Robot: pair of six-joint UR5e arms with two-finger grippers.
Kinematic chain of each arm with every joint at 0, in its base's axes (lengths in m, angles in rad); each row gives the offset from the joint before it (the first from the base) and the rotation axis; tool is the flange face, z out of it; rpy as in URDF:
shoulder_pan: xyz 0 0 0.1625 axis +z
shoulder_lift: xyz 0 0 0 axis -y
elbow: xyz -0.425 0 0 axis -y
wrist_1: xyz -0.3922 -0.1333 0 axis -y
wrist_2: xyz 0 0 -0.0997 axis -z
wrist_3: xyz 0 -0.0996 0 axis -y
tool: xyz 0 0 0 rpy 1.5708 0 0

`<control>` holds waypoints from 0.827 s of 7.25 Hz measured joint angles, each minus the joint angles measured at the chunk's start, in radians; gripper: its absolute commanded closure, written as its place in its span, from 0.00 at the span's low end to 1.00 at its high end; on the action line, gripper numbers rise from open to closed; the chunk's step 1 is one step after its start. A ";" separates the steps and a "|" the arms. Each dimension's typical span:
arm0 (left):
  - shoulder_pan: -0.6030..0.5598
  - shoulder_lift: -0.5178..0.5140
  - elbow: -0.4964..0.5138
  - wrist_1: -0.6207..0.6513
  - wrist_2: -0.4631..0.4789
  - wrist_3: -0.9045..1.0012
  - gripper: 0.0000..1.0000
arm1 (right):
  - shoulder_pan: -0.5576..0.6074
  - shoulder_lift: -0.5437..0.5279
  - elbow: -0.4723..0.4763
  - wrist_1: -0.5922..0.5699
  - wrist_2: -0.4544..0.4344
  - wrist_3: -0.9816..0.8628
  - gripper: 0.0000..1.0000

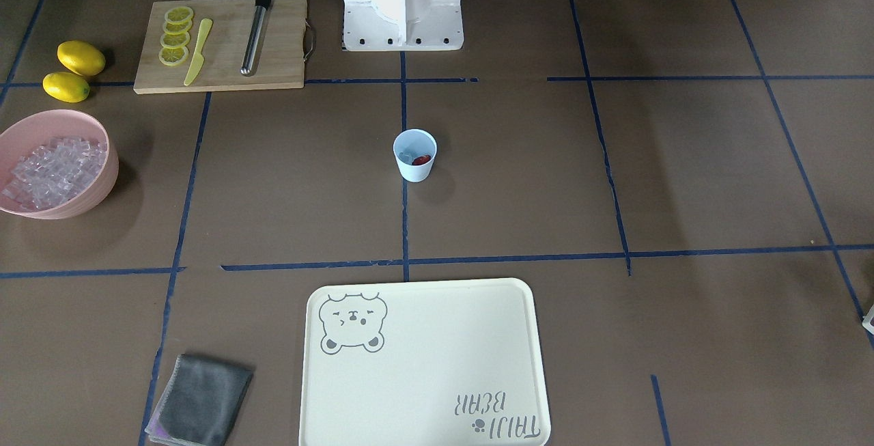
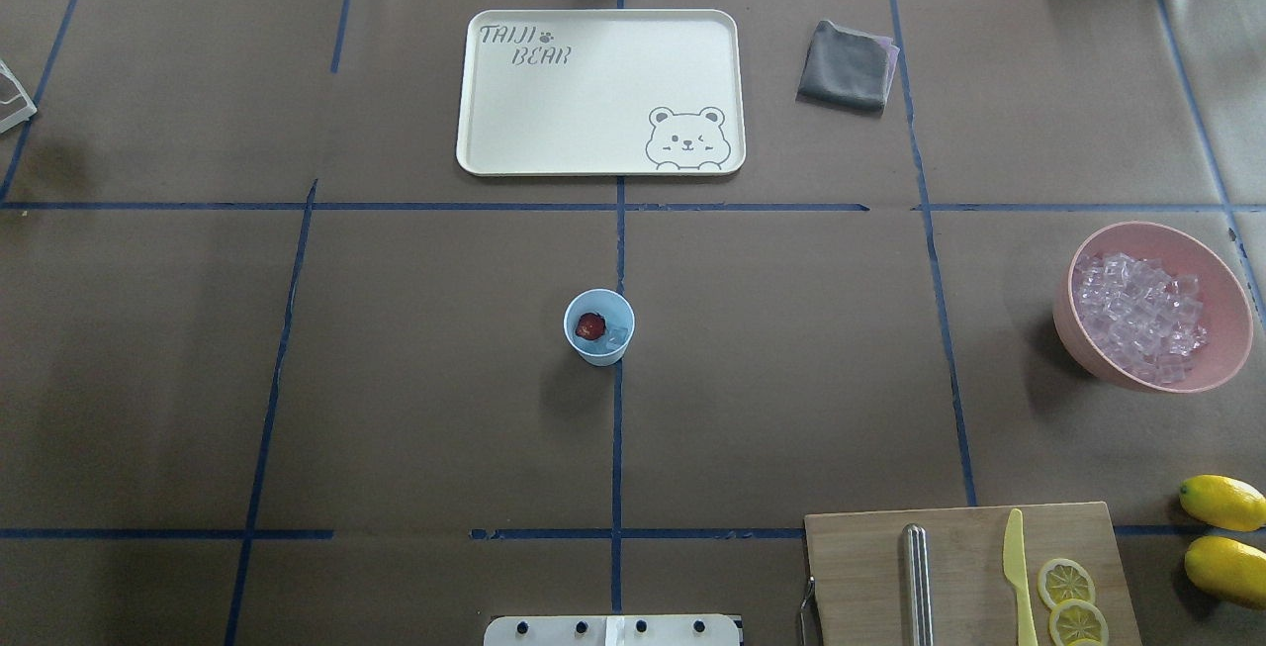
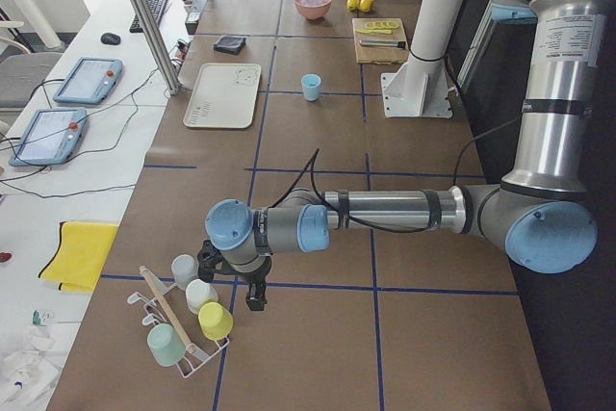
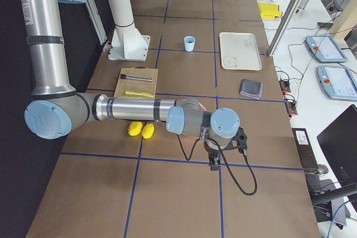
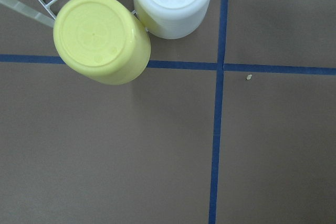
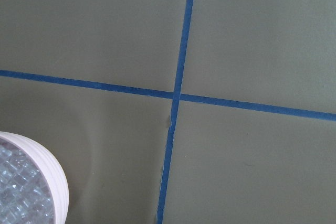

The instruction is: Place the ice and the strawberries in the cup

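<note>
**Two fillings in the cup, both arms out wide**

One pale blue cup (image 2: 598, 327) stands upright on a blue tape line at the middle of the counter. A dark-red strawberry (image 2: 590, 326) and a clear ice cube (image 2: 617, 336) lie side by side at its bottom. The supply of loose ice (image 2: 1137, 315) sits heaped in a pink bowl (image 2: 1066, 320) well off to the robot's right, beyond the cutting board (image 2: 860, 567) and two lemons (image 2: 1223, 501).

Neither arm is near the cup. The left hand (image 3: 254, 297) hangs low over the counter's far left end, just beside a rack of upturned cups (image 3: 183, 320). Its wrist camera looks straight down on a yellow one (image 5: 100, 38). The right hand (image 4: 214, 163) hangs at the opposite end, and its wrist camera catches only bare counter and the bowl's rim in one corner. Each hand shows only in a side view, but both are wide open and neither holds anything.

Judged from the cup's contents, both ingredients are already in and the filling step looks done or all but done. Should more ice be wanted, the right arm is the nearer to the bowl. It would need a light pinch on one small, slippery cube. It would then need a steady carry to the middle and a release squarely over the narrow mouth without knocking the light cup over.
</note>
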 measured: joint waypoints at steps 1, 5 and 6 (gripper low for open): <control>0.000 0.000 0.000 0.000 0.000 0.000 0.00 | 0.000 0.000 0.000 0.000 -0.007 0.001 0.00; 0.000 -0.001 0.000 -0.001 0.001 0.000 0.00 | 0.001 0.000 0.000 0.000 -0.014 0.004 0.00; 0.000 -0.001 0.000 -0.001 0.001 0.000 0.00 | 0.001 -0.001 0.000 0.000 -0.014 0.005 0.00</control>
